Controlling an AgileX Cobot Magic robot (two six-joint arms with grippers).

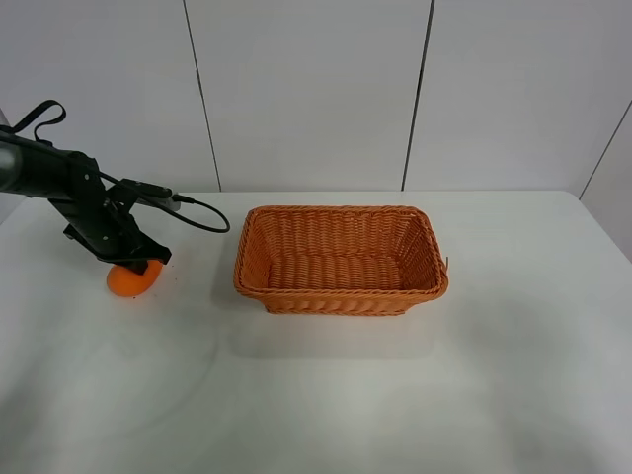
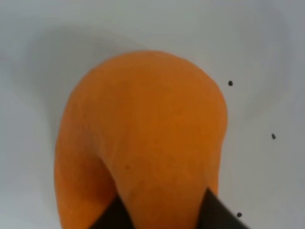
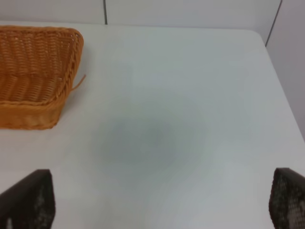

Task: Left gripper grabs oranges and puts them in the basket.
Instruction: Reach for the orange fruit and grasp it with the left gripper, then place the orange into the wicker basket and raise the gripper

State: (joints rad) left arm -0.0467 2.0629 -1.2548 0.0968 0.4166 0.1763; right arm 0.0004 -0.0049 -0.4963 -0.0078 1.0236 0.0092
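The orange [image 1: 131, 280] rests on the white table at the far left, well left of the basket [image 1: 341, 292]. My left gripper [image 1: 135, 263] is down on top of the orange. In the left wrist view the orange [image 2: 143, 138] fills the frame, and the two black fingers [image 2: 217, 214] show at the bottom edge, over the top of it; the gripper [image 2: 162, 212] is still closing and does not hold it yet. The wicker basket holds nothing. My right gripper [image 3: 162, 195] is open and holds nothing, above bare table to the right of the basket [image 3: 38, 57]. It is out of the exterior high view.
The white table [image 1: 326, 395] runs to a panelled wall at the back. A black cable [image 1: 202, 219] loops from the left arm toward the basket's left end. A few small dark specks [image 2: 230, 83] lie on the table near the orange.
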